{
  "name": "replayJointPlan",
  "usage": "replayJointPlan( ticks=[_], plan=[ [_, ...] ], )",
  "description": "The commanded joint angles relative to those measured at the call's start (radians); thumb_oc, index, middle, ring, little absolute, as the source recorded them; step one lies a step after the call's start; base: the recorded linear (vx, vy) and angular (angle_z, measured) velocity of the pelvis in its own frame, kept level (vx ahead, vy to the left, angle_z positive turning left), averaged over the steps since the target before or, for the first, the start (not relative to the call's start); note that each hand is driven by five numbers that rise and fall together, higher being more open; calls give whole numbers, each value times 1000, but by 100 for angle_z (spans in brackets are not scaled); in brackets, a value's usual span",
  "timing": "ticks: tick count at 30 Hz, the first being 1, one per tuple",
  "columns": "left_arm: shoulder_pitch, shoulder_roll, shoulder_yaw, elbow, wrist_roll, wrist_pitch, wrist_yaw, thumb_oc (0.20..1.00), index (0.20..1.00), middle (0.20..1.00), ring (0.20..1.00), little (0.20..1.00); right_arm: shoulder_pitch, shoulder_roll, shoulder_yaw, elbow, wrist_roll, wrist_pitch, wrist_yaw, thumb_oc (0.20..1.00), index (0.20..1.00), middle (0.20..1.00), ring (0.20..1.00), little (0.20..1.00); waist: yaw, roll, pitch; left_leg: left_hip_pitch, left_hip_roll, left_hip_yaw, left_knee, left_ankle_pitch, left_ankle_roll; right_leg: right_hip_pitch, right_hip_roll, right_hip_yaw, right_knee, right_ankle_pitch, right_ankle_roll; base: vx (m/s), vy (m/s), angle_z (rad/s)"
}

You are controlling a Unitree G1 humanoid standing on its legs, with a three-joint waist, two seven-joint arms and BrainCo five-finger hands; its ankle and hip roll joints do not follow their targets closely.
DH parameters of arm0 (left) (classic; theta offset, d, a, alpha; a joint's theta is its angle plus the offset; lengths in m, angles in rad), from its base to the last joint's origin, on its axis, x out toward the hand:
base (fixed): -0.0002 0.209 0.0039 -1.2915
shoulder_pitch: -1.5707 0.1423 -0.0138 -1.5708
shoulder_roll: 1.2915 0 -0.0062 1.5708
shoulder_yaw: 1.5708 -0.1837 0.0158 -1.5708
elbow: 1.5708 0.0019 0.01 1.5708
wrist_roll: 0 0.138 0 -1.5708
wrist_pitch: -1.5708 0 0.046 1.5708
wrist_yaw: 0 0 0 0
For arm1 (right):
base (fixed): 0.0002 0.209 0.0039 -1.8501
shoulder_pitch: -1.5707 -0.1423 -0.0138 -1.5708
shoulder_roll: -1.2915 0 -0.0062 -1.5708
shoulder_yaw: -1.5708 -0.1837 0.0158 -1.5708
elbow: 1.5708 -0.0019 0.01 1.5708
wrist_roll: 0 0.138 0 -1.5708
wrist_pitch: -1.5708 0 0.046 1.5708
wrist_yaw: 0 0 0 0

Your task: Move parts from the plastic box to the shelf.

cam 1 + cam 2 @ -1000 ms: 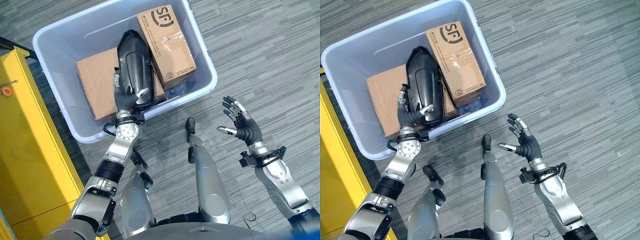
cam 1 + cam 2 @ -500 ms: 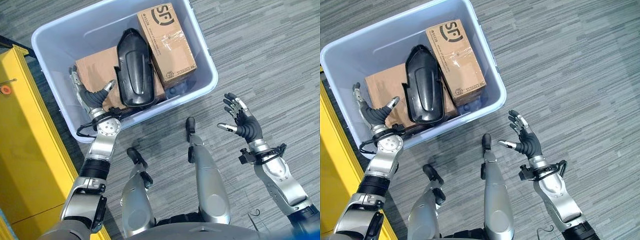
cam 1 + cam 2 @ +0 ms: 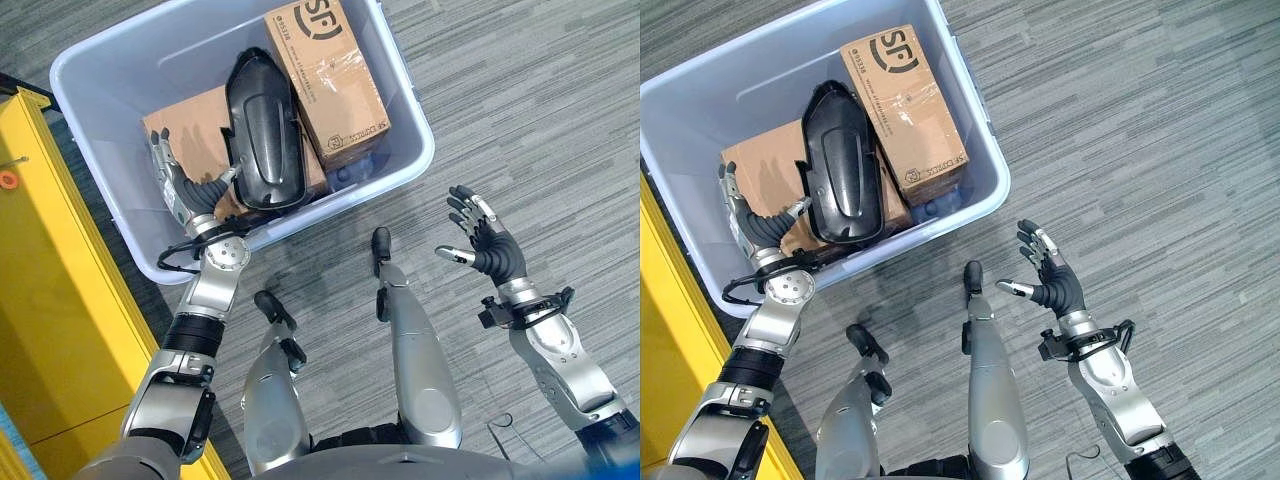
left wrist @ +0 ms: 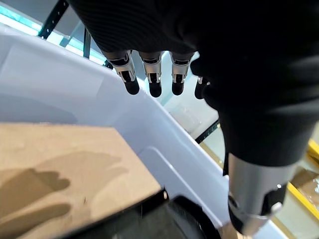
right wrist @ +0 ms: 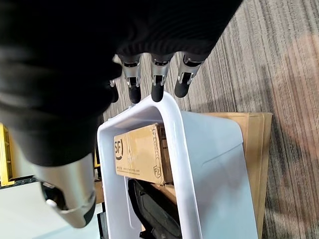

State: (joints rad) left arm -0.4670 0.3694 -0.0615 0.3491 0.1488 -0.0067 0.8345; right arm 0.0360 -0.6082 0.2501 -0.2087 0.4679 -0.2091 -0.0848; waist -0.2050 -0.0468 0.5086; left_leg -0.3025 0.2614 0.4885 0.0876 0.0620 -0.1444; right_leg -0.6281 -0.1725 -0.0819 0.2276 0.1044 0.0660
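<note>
A pale plastic box [image 3: 415, 140] stands on the carpet in front of me. In it a long black moulded part [image 3: 262, 130] lies on a flat cardboard box [image 3: 185, 140], and beside it is a taped cardboard box [image 3: 325, 70]. My left hand [image 3: 190, 192] is inside the plastic box at the black part's near left edge, open, holding nothing. Its thumb reaches to that edge; I cannot tell if it touches. In the left wrist view its straight fingers [image 4: 149, 79] point at the box wall [image 4: 164, 144]. My right hand [image 3: 490, 250] hovers open over the carpet, right of the box.
A yellow shelf [image 3: 60, 300] runs along my left side, close to the plastic box. Grey striped carpet [image 3: 530, 100] lies to the right and behind the box. The right wrist view looks across at the box rim [image 5: 172, 119] and the taped cardboard box [image 5: 142, 154].
One second ago my left hand was open at the black part's near end. It swung left, and now sits open beside the part. The view has shifted slightly.
</note>
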Motion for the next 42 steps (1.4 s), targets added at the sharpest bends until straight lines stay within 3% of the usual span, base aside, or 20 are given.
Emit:
replayJointPlan(
  ticks=[1,23,42],
  plan=[
    [-18,61,27,33,19,-24,18,1000,1000,1000,1000,1000,18,-14,-23,-77,14,-47,-5,1000,1000,1000,1000,1000,-7,-32,-24,-50,84,-109,137,-57,-63,8,-56,65,38,-15,113,5,-1,-3],
    [-67,46,25,173,-147,-35,50,1000,1000,1000,1000,1000,1,-25,7,-73,21,-53,-26,1000,1000,1000,1000,1000,-10,-30,-3,-141,84,-142,147,-49,-57,-60,-44,60,48,-15,106,1,0,0],
    [-143,43,-29,218,-175,-28,47,1000,1000,1000,1000,1000,-6,-33,14,-77,19,-72,-42,1000,1000,1000,1000,1000,-29,-27,4,-184,79,-146,146,-52,-53,-122,-31,73,78,-25,97,9,2,2]
  ],
)
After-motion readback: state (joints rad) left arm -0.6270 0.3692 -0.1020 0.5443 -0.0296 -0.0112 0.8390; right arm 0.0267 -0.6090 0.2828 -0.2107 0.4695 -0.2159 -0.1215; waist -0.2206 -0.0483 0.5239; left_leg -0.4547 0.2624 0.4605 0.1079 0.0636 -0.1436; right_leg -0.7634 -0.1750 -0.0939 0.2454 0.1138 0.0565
